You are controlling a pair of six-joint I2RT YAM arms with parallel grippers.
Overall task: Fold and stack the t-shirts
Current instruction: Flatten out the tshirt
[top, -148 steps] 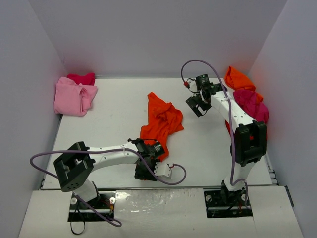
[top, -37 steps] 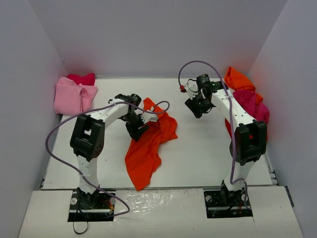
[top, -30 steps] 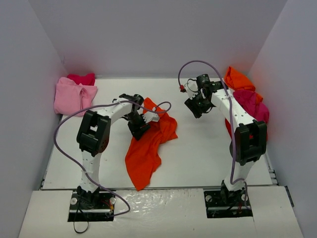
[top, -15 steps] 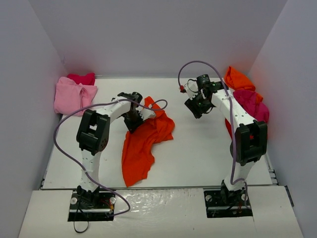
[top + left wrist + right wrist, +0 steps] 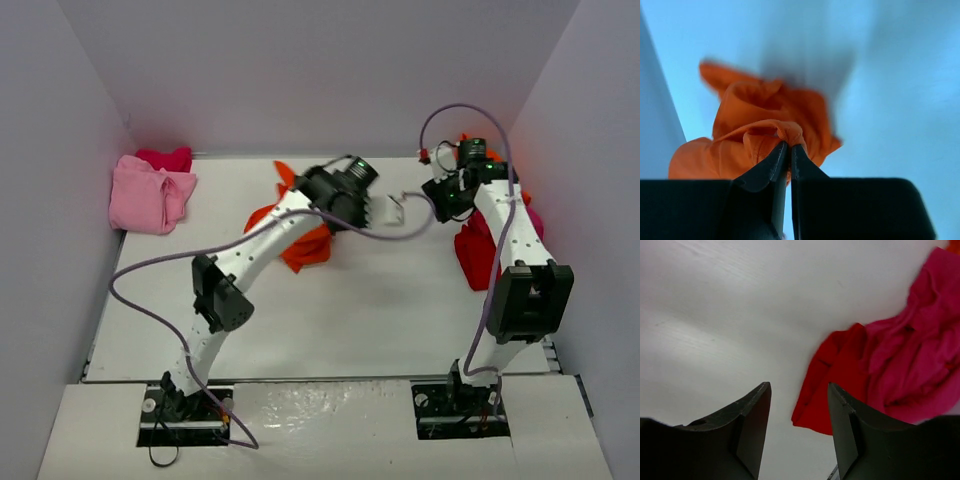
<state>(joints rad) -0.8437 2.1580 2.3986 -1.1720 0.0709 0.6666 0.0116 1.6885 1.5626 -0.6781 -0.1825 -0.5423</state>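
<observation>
The left gripper [image 5: 789,147], high over the tabletop's middle, pinched a fold of the orange-red t-shirt [image 5: 765,125], which hung bunched beneath it (apparently partly off the surface). The right gripper [image 5: 797,405], jaws apart and empty, hovered well apart, beside the right edge's red t-shirt [image 5: 835,375].

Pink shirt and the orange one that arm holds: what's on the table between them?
Nothing. In the top view, only bare table separates the pink shirt from the orange shirt, which the left gripper pinches.
</observation>
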